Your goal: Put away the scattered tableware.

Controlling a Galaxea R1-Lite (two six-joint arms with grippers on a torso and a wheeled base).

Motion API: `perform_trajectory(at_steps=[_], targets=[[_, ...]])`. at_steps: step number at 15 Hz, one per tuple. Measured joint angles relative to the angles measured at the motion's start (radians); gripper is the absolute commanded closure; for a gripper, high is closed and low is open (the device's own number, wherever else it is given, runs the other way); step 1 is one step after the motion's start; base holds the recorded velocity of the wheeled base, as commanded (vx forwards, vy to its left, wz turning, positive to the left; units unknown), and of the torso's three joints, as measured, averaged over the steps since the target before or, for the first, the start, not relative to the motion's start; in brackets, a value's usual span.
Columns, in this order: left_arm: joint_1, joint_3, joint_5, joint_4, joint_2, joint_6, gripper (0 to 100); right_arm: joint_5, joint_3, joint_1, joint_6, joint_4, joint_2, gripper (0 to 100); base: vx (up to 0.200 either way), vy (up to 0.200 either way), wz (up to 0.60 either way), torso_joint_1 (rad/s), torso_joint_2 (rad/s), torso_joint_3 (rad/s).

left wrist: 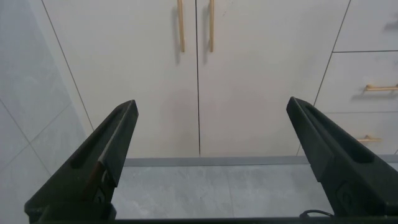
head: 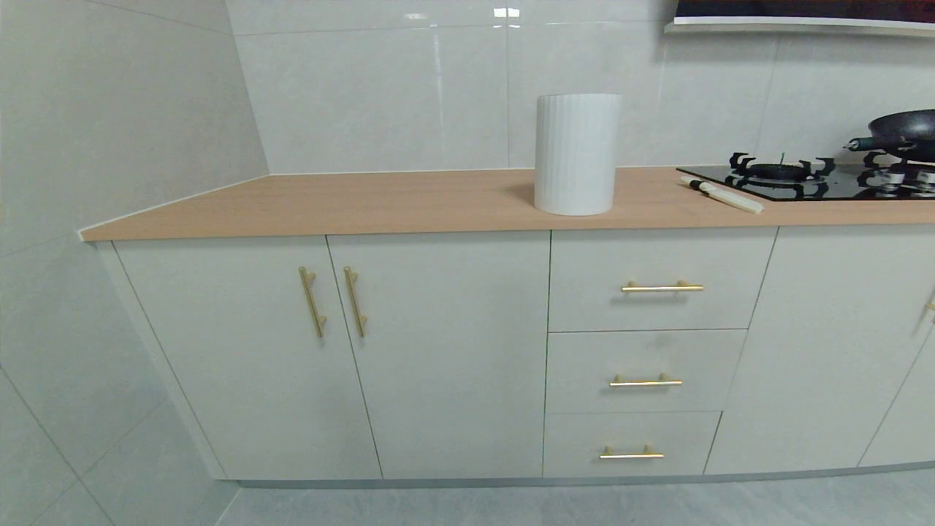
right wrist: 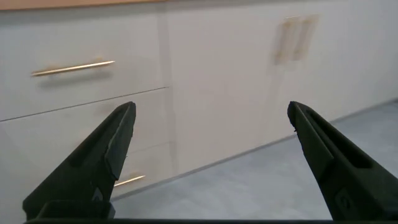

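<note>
A tall white ribbed holder (head: pixel 575 154) stands upright on the wooden countertop (head: pixel 380 201). To its right a pale, long utensil with a dark end (head: pixel 722 194) lies flat across the front left corner of the black hob (head: pixel 803 183). My left gripper (left wrist: pixel 210 106) is open and holds nothing. It hangs low in front of the double cabinet doors (left wrist: pixel 198 74), above the floor. My right gripper (right wrist: pixel 210 107) is open too, with nothing between its fingers, and faces the drawer fronts (right wrist: pixel 81 93).
A black pan (head: pixel 902 130) sits on the hob's right burner. Under the counter are two doors with gold handles (head: pixel 332 301) and a stack of three drawers (head: pixel 650 351). Tiled walls close off the back and the left end of the counter.
</note>
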Motion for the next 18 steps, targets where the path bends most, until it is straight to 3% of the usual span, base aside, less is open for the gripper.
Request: perform_trajectory(at_steps=[4,6,9,11,15,18], targets=[[0.0,0.0,0.0,0.0,0.0,0.0,0,0.003,-0.035,-0.1,-0.06,0.353,-0.378,0,0.0,0.0,0.0,0.0,0.0,0.0],[0.0,0.0,0.0,0.0,0.0,0.0,0,0.054,-0.063,-0.141,-0.073,0.471,-0.517,0,0.0,0.0,0.0,0.0,0.0,0.0],[0.0,0.0,0.0,0.0,0.0,0.0,0,0.261,-0.06,-0.156,0.004,0.488,-0.612,0,0.0,0.0,0.0,0.0,0.0,0.0],[0.0,0.0,0.0,0.0,0.0,0.0,0,0.403,0.016,-0.158,0.021,0.471,-0.633,0,0.0,0.0,0.0,0.0,0.0,0.0],[0.0,0.0,0.0,0.0,0.0,0.0,0,0.508,0.23,-0.158,0.017,0.284,-0.646,0,0.0,0.0,0.0,0.0,0.0,0.0],[0.0,0.0,0.0,0.0,0.0,0.0,0,0.586,0.281,-0.159,0.029,0.301,-0.647,0,0.0,0.0,0.0,0.0,0.0,0.0]])
